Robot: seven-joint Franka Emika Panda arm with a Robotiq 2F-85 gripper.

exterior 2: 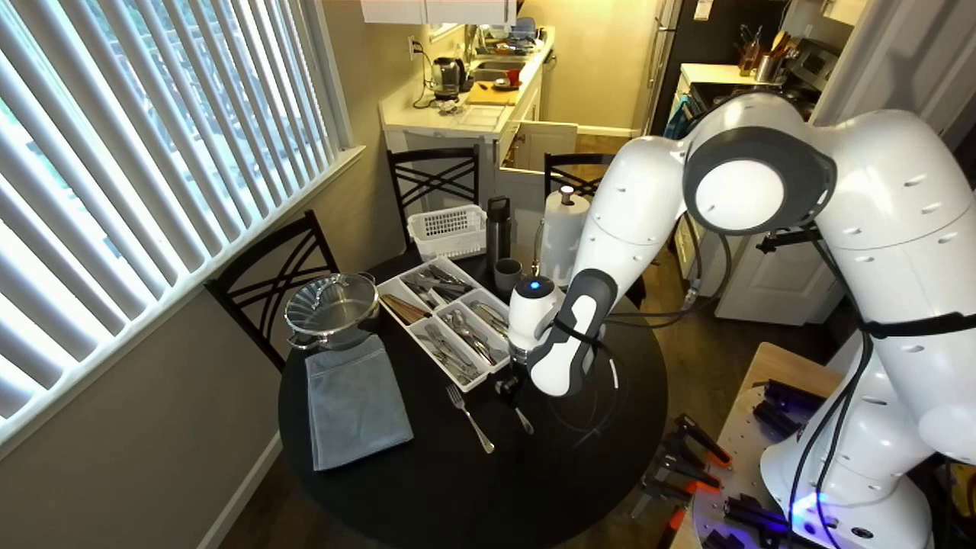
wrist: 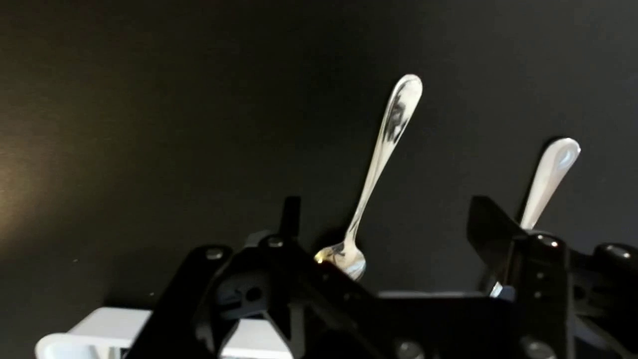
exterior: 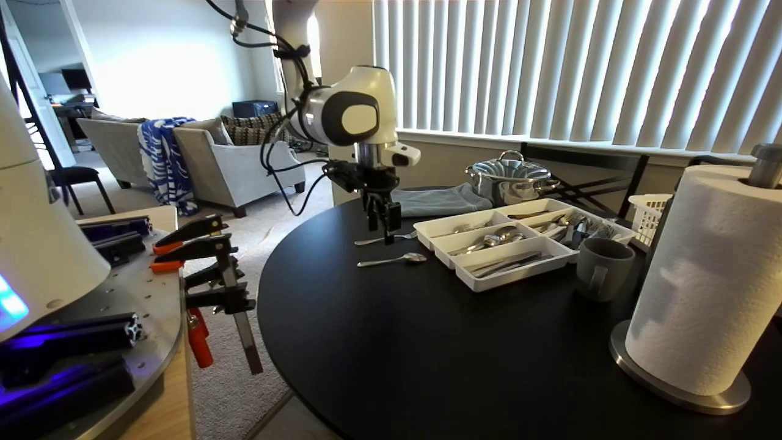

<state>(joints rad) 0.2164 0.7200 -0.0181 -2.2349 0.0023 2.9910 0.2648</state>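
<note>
Black table, cutlery in white divided tray, claw above spoon

Daylight is filtered through blinds; a far wall is overexposed; warm glare is reflected by the dim tabletop.

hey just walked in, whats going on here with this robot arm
A robot arm has its tool over the black table, jaws apart and gripping nothing. In the wrist view, a spoon shows between the jaws, with a fork beside it, partly hidden by the tool. Both rest on the table, outside the white cutlery tray. A folded grey cloth, a pot and a grey mug are nearby.
</note>
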